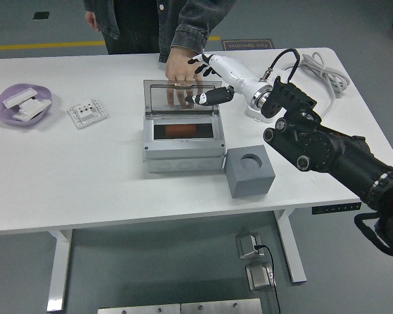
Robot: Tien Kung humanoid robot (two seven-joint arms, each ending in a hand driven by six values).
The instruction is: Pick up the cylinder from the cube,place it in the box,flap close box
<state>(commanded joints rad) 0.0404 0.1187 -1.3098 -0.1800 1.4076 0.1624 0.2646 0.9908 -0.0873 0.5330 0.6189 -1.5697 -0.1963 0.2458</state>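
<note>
Cylinder (181, 131) lies inside box (183, 154) mid-desk, long axis left-right; cube (250, 171) empty. Right hand (206, 80) empty, fingers loosely spread at raised lid (181, 98) far edge, lid just toward robot; closing flap likely next

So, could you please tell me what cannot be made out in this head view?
- Cylinder: only a reddish strip shows; the box walls hide the rest.
- Right hand: whether its fingers touch the lid is unclear.
- Person's hand: partly hidden behind the robot's hand.
- Left arm: out of frame.
</note>
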